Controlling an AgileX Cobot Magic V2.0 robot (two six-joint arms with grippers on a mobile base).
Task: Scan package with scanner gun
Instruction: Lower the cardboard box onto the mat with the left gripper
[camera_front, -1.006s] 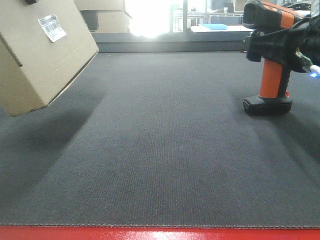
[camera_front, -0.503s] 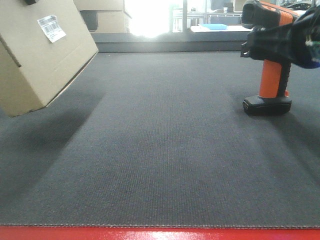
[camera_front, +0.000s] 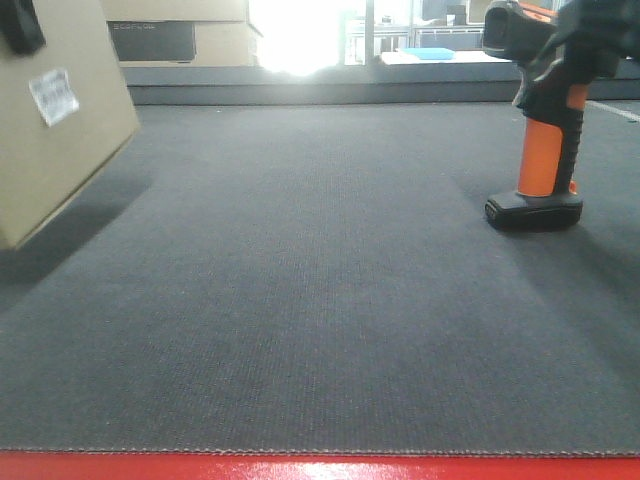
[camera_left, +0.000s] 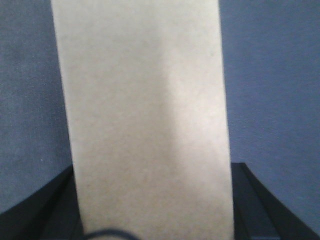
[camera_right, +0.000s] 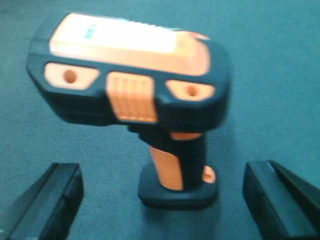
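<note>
The cardboard package (camera_front: 55, 120) hangs tilted at the far left, with a white barcode label (camera_front: 54, 95) on its face. My left gripper (camera_front: 20, 25) is shut on it. In the left wrist view the package (camera_left: 145, 110) fills the space between the dark fingers (camera_left: 45, 210). The orange and black scanner gun (camera_front: 540, 130) stands upright on its base at the right. My right gripper (camera_front: 600, 30) is open at the scanner's handle. In the right wrist view (camera_right: 162, 200) the scanner (camera_right: 135, 85) stands between the spread fingers (camera_right: 47, 200), untouched.
A dark grey mat (camera_front: 320, 300) covers the table, with a red edge (camera_front: 320, 468) along the front. Cardboard boxes (camera_front: 175, 25) stand at the back left. A bright window (camera_front: 295, 35) and a blue item (camera_front: 435, 52) lie beyond the far edge.
The package has moved left and turned more upright in my left gripper. My right gripper has moved up and to the right, off the scanner's head. The scanner has not moved.
</note>
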